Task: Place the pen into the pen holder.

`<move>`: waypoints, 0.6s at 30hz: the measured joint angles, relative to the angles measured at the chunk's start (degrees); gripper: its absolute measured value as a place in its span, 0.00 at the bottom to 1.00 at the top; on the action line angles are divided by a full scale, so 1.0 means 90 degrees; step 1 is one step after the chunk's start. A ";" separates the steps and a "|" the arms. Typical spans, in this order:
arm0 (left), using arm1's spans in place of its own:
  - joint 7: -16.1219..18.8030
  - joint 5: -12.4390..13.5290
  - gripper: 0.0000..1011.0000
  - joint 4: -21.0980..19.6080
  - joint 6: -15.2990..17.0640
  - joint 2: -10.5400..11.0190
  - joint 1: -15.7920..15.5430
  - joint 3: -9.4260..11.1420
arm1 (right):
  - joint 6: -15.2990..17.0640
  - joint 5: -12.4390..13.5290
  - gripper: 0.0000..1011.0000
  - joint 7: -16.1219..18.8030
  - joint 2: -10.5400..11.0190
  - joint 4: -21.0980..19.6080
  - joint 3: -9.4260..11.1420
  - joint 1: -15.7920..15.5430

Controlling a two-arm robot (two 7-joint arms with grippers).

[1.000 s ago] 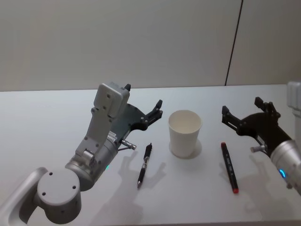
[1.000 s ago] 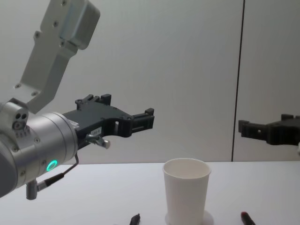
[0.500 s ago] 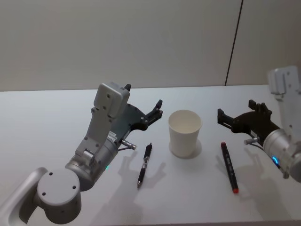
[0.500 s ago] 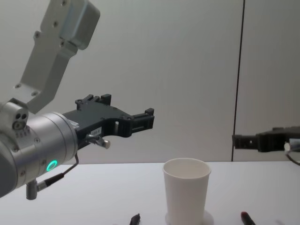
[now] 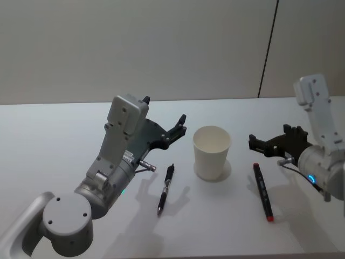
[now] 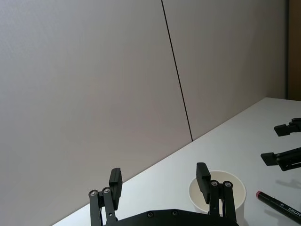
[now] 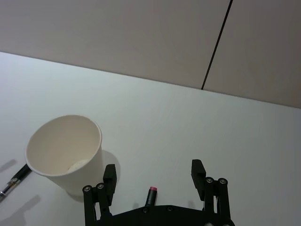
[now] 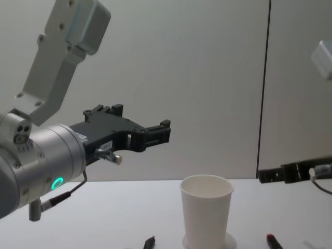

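— Starting at the left: how does the left gripper (image 6: 159, 181) stand?

— Spread wide, holding nothing. It hangs above the table (image 5: 54, 140), left of the pen holder (image 5: 212, 154) and beyond the far end of the black pen (image 5: 166, 189).

— And that pen?

— Flat on the table, just left of the pen holder but not touching it, lying nearly front to back. It is nearer to the robot than the gripper's fingertips and below them.

— The holder itself?

— Upright in the middle, mouth open, with no pen inside.

— To its right?

— A red-tipped marker (image 5: 262, 191) lies flat, near the holder but apart from it, also running front to back.

— And the right gripper (image 7: 154, 172)?

— Wide open, empty, raised off the table over the marker's far end. From its wrist, the marker's red tip sits between the two fingers, lower down, with the pen holder off to one side.
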 joint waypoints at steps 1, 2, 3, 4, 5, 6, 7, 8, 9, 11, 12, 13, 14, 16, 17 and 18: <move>0.0000 0.0000 0.99 0.0000 0.0000 0.0000 0.0000 0.0000 | 0.0063 -0.0010 0.99 -0.0002 -0.0011 0.0020 -0.0001 0.0018; 0.0000 0.0000 0.99 0.0000 0.0000 0.0000 0.0000 0.0000 | 0.0135 -0.0022 0.99 -0.0003 -0.0030 0.0061 -0.0003 0.0050; 0.0000 0.0000 0.99 0.0000 0.0000 0.0000 0.0000 0.0000 | 0.0189 -0.0029 0.99 -0.0011 -0.0045 0.0088 -0.0004 0.0072; 0.0000 0.0000 0.99 0.0000 0.0000 0.0000 0.0000 0.0000 | 0.0228 -0.0034 0.99 -0.0017 -0.0055 0.0110 -0.0005 0.0087; 0.0000 0.0000 0.99 0.0000 0.0000 0.0000 0.0000 0.0000 | 0.0279 -0.0041 0.99 -0.0027 -0.0066 0.0132 -0.0006 0.0103; 0.0000 0.0000 0.99 0.0000 0.0000 0.0000 0.0000 0.0000 | 0.0343 -0.0047 0.99 -0.0044 -0.0088 0.0172 -0.0009 0.0130; 0.0000 0.0000 0.99 0.0000 0.0000 0.0000 0.0000 0.0000 | 0.0422 -0.0054 0.99 -0.0069 -0.0114 0.0223 -0.0013 0.0160; 0.0000 0.0000 0.99 0.0000 0.0000 0.0000 0.0000 0.0000 | 0.0422 -0.0054 0.99 -0.0069 -0.0114 0.0223 -0.0013 0.0160; 0.0000 0.0000 0.99 0.0000 0.0000 0.0000 0.0000 0.0000 | 0.0481 -0.0061 0.99 -0.0091 -0.0138 0.0267 -0.0017 0.0184; 0.0000 0.0000 0.99 0.0000 0.0000 0.0000 0.0000 0.0000 | 0.0571 -0.0077 0.99 -0.0128 -0.0174 0.0339 -0.0025 0.0219; 0.0000 0.0000 0.99 0.0000 0.0000 0.0000 0.0000 0.0000 | 0.0596 -0.0082 0.99 -0.0141 -0.0186 0.0363 -0.0028 0.0229; 0.0000 0.0000 0.99 0.0000 0.0000 0.0000 0.0000 0.0000 | 0.0642 -0.0093 0.99 -0.0167 -0.0213 0.0418 -0.0037 0.0252; 0.0000 0.0000 0.99 0.0000 0.0000 0.0000 0.0000 0.0000 | 0.0642 -0.0093 0.99 -0.0167 -0.0213 0.0418 -0.0037 0.0252; 0.0000 0.0000 0.99 0.0000 0.0000 0.0000 0.0000 0.0000 | 0.0709 -0.0106 0.99 -0.0212 -0.0250 0.0484 -0.0046 0.0280; 0.0000 0.0000 0.99 0.0000 0.0000 0.0000 0.0000 0.0000 | 0.0744 -0.0114 0.99 -0.0245 -0.0278 0.0533 -0.0052 0.0300; 0.0000 0.0000 0.99 0.0000 0.0000 0.0000 0.0000 0.0000 | 0.0766 -0.0118 0.99 -0.0266 -0.0289 0.0553 -0.0055 0.0308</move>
